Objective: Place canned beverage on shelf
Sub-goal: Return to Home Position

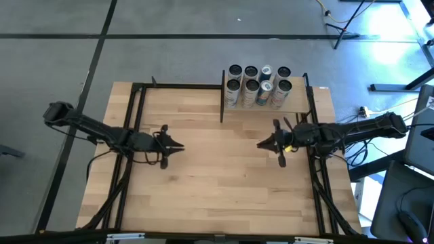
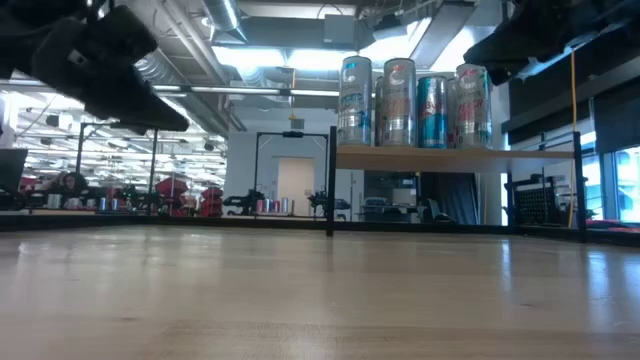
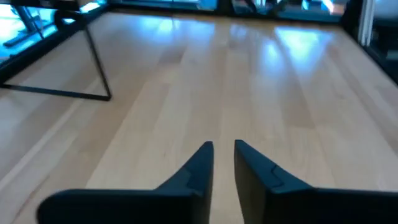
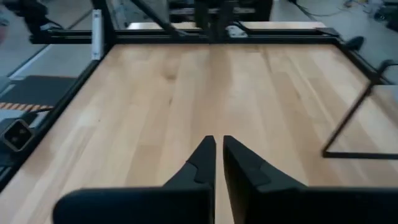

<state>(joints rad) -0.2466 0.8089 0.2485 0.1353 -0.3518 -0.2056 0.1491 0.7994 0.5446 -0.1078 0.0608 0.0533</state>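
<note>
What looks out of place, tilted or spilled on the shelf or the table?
Nothing stands out. The cans stand upright in two rows on the shelf; none is tipped or spilled. The left end effector and right end effector hover empty above the tabletop.

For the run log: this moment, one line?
tall metal soda cans: two rows on small light-wood shelf | left claw: shut, empty, over wooden tabletop | right claw: shut, empty, over tabletop
</note>
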